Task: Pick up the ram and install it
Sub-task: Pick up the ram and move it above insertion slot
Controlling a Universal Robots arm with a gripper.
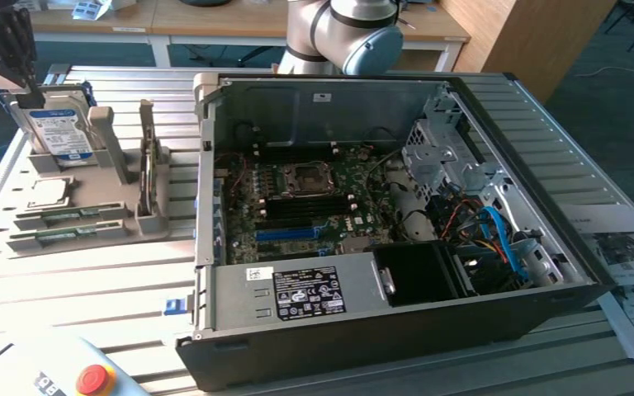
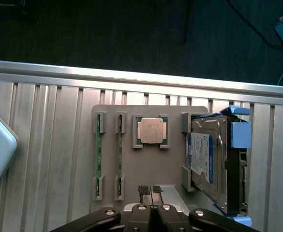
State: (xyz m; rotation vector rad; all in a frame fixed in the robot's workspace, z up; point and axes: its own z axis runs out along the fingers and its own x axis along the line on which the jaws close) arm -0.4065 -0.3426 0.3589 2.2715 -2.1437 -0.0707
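Two green ram sticks (image 2: 98,154) (image 2: 120,155) lie on edge in the slots of a grey holder (image 2: 131,169) on the slatted table. In the exterior view the ram sticks (image 1: 59,217) (image 1: 62,234) sit at the holder's near end, on the exterior view's left. My gripper (image 2: 150,190) hangs above the holder with its fingertips pressed together and nothing between them. It is nearer the processor and hard drive than the ram. In the exterior view the gripper (image 1: 30,95) is a dark shape at the upper left, over the hard drive.
A square silver processor chip (image 2: 151,131) and a silver hard drive (image 2: 206,159) with a blue-white label share the holder. The open computer case (image 1: 383,206) with its motherboard (image 1: 306,198) fills the middle of the table. A red stop button (image 1: 95,379) and papers (image 1: 626,256) lie at the edges.
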